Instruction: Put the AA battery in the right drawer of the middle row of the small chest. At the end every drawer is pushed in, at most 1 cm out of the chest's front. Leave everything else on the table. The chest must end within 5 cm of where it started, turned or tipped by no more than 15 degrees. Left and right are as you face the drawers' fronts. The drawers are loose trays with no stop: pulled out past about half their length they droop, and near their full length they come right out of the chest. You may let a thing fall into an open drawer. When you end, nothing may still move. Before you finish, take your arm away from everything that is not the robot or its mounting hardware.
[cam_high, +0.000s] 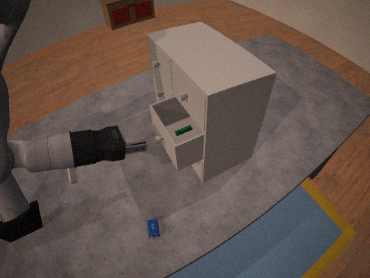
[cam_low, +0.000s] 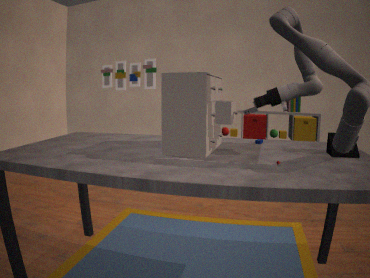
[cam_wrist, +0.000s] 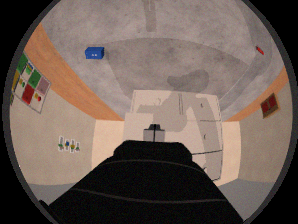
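The white chest (cam_high: 210, 95) stands on the grey table top. One drawer (cam_high: 175, 129) on its front is pulled out, and a green AA battery (cam_high: 183, 131) lies inside it near the chest. My gripper (cam_high: 141, 146) is shut and empty. It points slanting down at the drawer's front, just short of its knob (cam_high: 158, 138). In the exterior view the gripper (cam_low: 251, 106) is to the right of the open drawer (cam_low: 223, 112). In the wrist view the chest (cam_wrist: 176, 123) lies straight ahead beyond my fingertips (cam_wrist: 154, 129).
A small blue block (cam_high: 153, 227) lies on the table in front of the chest and also shows in the wrist view (cam_wrist: 93, 52). A small red thing (cam_low: 278, 162) lies on the table. A shelf with coloured items (cam_low: 280, 127) stands behind.
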